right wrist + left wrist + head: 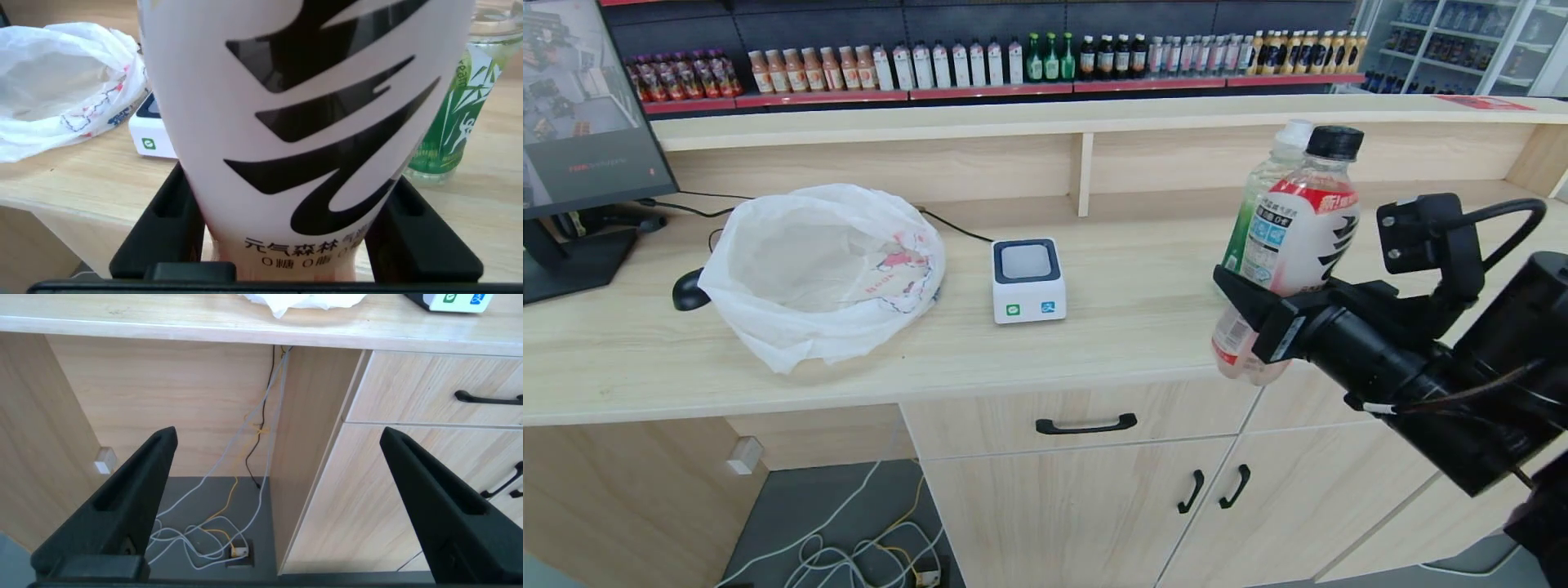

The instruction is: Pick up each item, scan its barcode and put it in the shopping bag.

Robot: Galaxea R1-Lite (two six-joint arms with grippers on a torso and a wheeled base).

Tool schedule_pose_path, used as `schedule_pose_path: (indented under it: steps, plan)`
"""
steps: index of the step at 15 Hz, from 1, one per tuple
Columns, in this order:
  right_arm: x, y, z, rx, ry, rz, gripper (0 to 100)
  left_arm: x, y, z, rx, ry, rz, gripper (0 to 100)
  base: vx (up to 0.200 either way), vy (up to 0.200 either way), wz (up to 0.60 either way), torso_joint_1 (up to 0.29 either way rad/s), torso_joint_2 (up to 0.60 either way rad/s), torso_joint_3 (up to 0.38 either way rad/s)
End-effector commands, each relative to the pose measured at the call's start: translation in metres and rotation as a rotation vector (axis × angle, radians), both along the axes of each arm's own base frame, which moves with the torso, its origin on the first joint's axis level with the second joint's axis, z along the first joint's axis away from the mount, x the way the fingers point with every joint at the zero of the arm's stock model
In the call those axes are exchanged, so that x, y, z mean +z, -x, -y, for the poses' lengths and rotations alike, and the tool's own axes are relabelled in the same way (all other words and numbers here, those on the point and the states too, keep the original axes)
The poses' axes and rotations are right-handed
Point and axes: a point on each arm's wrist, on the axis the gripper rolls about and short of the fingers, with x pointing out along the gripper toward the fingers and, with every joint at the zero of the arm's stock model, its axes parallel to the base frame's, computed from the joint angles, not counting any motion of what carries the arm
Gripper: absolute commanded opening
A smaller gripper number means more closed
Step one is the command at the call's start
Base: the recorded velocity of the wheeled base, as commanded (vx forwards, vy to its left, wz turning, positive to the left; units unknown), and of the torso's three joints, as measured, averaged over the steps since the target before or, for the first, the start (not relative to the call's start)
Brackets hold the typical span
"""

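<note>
My right gripper is shut on a pink drink bottle with a black cap and a white label with black strokes, held upright above the counter's front edge at the right. The same bottle stands between the black fingers in the right wrist view. Behind it stands a green-labelled bottle with a white cap, also seen as the green bottle. A white scanner box sits mid-counter. The open white shopping bag lies to its left. My left gripper is held open in front of the counter, a little above its top, facing the cabinet front.
A monitor on a stand is at the far left, with a black mouse beside the bag. A raised shelf ledge runs along the counter's back. Cabinet drawers and doors are below, cables on the floor.
</note>
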Motion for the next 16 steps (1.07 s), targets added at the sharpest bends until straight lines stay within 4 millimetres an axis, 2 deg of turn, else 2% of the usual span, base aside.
schedule_pose_path:
  steps: [1, 5, 9, 11, 13, 16]
  plan:
    - [-0.004, 0.013, -0.001, 0.023, 0.002, -0.003, 0, 0.000, 0.000, 0.000, 0.001, 0.001, 0.000, 100, 0.000, 0.000, 0.00, 0.000, 0.00, 0.000]
    - [-0.007, 0.024, -0.010, 0.066, -0.013, 0.005, 0, 0.000, 0.000, 0.000, 0.001, 0.001, 0.000, 100, 0.000, 0.000, 0.00, 0.000, 0.00, 0.000]
    - [-0.019, 0.042, -0.012, 0.120, -0.022, 0.012, 0, 0.000, 0.000, 0.000, 0.001, 0.001, 0.000, 100, 0.000, 0.000, 0.00, 0.000, 0.00, 0.000]
    - [-0.021, 0.044, -0.012, 0.129, -0.023, 0.004, 0, 0.000, 0.000, 0.000, 0.001, 0.001, 0.000, 100, 0.000, 0.000, 0.00, 0.000, 0.00, 0.000]
    - [-0.023, 0.055, -0.026, 0.231, -0.139, -0.063, 0, 0.000, 0.000, 0.000, -0.001, 0.001, 0.000, 100, 0.000, 0.000, 0.00, 0.000, 0.00, 0.000]
    - [-0.026, 0.059, -0.027, 0.308, -0.145, -0.083, 0, 0.000, 0.000, 0.000, 0.001, 0.001, 0.000, 100, 0.000, 0.000, 0.00, 0.000, 0.00, 0.000]
